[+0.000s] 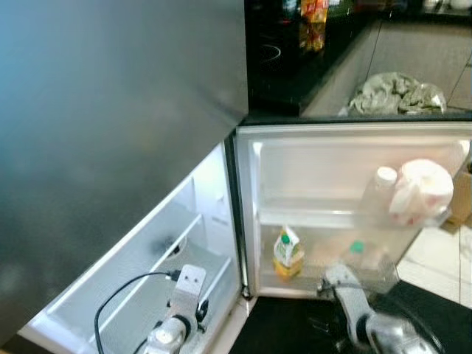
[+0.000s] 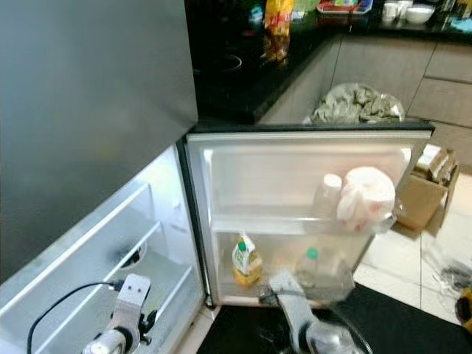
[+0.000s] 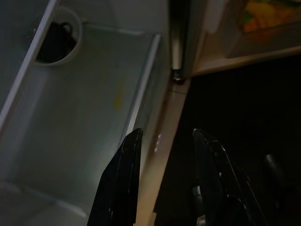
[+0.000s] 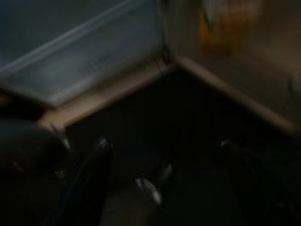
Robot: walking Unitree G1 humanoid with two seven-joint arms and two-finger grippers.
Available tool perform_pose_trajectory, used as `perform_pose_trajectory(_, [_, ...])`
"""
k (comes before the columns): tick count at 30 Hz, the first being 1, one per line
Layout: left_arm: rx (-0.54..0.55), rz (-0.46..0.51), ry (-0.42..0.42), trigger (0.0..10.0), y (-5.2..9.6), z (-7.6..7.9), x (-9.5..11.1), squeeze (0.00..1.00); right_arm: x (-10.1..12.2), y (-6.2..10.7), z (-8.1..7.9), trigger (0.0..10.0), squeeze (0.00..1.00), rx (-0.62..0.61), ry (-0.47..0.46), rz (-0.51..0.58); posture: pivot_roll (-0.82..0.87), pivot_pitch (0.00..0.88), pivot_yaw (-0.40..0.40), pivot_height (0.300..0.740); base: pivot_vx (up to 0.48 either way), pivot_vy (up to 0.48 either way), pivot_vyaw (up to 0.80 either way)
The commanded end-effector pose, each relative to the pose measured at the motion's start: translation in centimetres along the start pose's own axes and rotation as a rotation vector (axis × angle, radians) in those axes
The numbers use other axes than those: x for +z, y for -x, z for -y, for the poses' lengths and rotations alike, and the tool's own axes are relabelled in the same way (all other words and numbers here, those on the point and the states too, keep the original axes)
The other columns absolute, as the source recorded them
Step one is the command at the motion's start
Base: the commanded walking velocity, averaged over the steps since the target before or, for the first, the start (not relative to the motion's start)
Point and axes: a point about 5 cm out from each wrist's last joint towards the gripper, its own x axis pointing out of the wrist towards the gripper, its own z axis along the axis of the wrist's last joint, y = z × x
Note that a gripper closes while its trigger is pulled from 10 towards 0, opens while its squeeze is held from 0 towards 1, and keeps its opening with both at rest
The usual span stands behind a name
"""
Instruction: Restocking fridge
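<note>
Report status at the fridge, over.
Left hand open, empty, low at the white fridge interior's front edge. Right hand open, empty, over dark floor. Yellow juice carton and green-capped clear bottle sit in open door's lower shelf. Nothing blocking.

Grey steel fridge door (image 1: 110, 133); white interior shelves (image 1: 158, 273). Yellow juice carton (image 1: 287, 254), green cap. Clear bottle (image 1: 365, 258), green cap. White plastic bag, faint red print. Black left fingers (image 3: 120, 183). Black countertop (image 1: 295, 66).

The fridge door (image 1: 354, 206) stands swung wide, leaving the lit shelves (image 1: 147, 273) beside it nearly bare and reachable. On the door's lower rack, a juice carton (image 1: 287, 254) and a green-capped bottle (image 1: 359, 258) take up room; above them a white plastic bag crowds the upper rack.
</note>
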Motion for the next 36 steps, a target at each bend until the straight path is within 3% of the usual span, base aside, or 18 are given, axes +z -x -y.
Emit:
perform_pose_trajectory(1, [0.019, -0.061, -0.006, 10.0, 0.4, -0.5, -1.4, 0.0, -1.7, -0.4, -0.1, 10.0, 0.0, -0.101, -0.006, -0.004, -0.1, 0.018, 0.065, 0.726, 0.0, 0.0, 0.0])
perform_pose_trajectory(3, [0.019, -0.061, -0.006, 10.0, 0.4, -0.5, -1.4, 0.0, -1.7, -0.4, -0.1, 10.0, 0.0, -0.101, -0.006, -0.004, -0.1, 0.018, 0.065, 0.726, 0.0, 0.0, 0.0])
perform_pose_trajectory(5, [0.017, -0.101, 0.006, 10.0, 0.7, -0.3, -2.3, 0.0, -4.4, -0.4, -0.4, 10.0, 0.0, -0.194, -0.164, -0.031, -0.1, 0.015, 0.077, 0.726, 0.0, 0.0, 0.0])
perform_pose_trajectory(7, [0.017, -0.101, 0.006, 10.0, 0.7, -0.3, -2.3, 0.0, -4.4, -0.4, -0.4, 10.0, 0.0, -0.194, -0.164, -0.031, -0.1, 0.015, 0.077, 0.726, 0.0, 0.0, 0.0])
perform_pose_trajectory(8, [0.016, -0.11, 0.017, 10.0, 0.7, -0.3, -2.5, 0.0, -5.3, -0.3, -0.8, 10.0, 0.0, -0.219, -0.237, -0.041, -0.1, 0.017, 0.077, 0.726, 0.0, 0.0, 0.0])
perform_pose_trajectory(14, [0.006, -0.12, 0.047, 10.0, 0.7, 0.1, -2.7, 0.0, -6.9, -0.3, -1.9, 10.0, 0.0, -0.246, -0.328, -0.058, -0.11, 0.027, 0.072, 0.726, 0.0, 0.0, 0.0])
perform_pose_trajectory(31, [-0.028, -0.087, 0.082, 10.0, 0.2, 1.3, -1.7, 0.0, -6.9, -0.8, -2.4, 10.0, 0.0, -0.283, -0.231, 0.01, -0.13, 0.019, 0.061, 0.726, 0.0, 0.0, 0.0])
perform_pose_trajectory(36, [-0.023, -0.086, 0.092, 10.0, 0.1, 1.4, -1.6, 0.0, -7.0, -0.8, -2.2, 10.0, 0.0, -0.293, -0.236, 0.01, -0.14, 0.025, 0.065, 0.726, 0.0, -0.291, 0.0])
